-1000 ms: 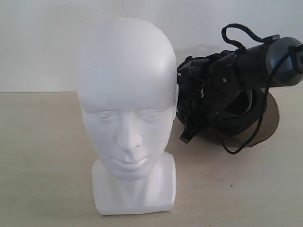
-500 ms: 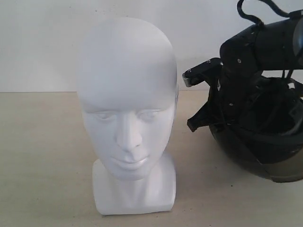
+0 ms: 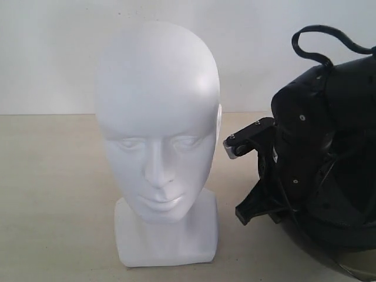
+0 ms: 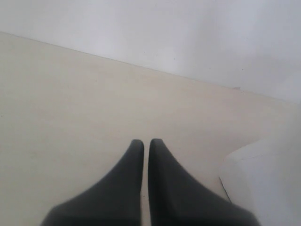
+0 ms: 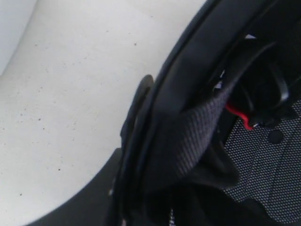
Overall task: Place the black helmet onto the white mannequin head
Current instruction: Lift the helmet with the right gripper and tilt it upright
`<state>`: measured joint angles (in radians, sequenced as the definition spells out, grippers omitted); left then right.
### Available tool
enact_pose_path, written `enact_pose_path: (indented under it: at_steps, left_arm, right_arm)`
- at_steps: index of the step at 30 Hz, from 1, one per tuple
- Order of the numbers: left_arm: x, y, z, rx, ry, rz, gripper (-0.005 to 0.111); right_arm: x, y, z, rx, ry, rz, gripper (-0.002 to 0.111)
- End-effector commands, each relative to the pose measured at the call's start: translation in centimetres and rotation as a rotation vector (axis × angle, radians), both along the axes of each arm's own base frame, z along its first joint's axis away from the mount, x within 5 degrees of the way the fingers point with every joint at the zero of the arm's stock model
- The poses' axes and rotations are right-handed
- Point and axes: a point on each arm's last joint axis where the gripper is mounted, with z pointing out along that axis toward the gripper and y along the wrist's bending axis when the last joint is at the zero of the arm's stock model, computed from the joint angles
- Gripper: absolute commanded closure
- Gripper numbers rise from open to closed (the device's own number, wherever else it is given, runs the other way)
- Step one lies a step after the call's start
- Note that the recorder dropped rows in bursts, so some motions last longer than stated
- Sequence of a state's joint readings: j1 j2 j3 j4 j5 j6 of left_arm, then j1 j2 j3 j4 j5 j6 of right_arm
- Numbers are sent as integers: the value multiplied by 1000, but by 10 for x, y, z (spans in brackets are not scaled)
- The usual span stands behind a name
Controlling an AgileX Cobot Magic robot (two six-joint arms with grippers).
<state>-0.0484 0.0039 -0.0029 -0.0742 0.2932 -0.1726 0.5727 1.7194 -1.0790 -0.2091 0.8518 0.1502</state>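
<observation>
- Shows head (image 3: 157,123) upright on table (image 3: 53,194), left of middle, face toward the near side, wall (image 3: 53,53) behind
- Puts helmet (image 3: 341,244) at the right edge, beside head but apart from it, half hidden behind right arm (image 3: 305,135)
- Shows visor (image 3: 364,271) at helmet's low near edge
- Has right claw (image 5: 136,188) pinching helmet rim, one finger outside the shell, the other hidden inside
- Reveals strap (image 5: 197,127), red clip (image 5: 237,115) and mesh lining (image 5: 263,179) inside helmet
- Has left claw (image 4: 146,143) pressed together, tips all but touching, gripping nothing, over table
- Cannot tell whether helmet rests on table or hangs clear of it
</observation>
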Motion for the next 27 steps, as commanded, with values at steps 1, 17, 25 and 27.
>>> enact_pose_path:
  at_steps: [1, 17, 25, 27]
  left_arm:
    - [0, 0, -1, -6, -3, -6, 102]
    - [0, 0, -1, -6, -3, -6, 102]
    - [0, 0, -1, -6, -3, -6, 102]
    - [0, 0, -1, -6, -3, -6, 102]
  right_arm:
    - [-9, 4, -10, 32, 22, 2, 108]
    - [-9, 5, -10, 34, 21, 1, 71]
    - [-8, 6, -9, 52, 7, -23, 51]
    - [-8, 6, -9, 53, 5, -23, 51]
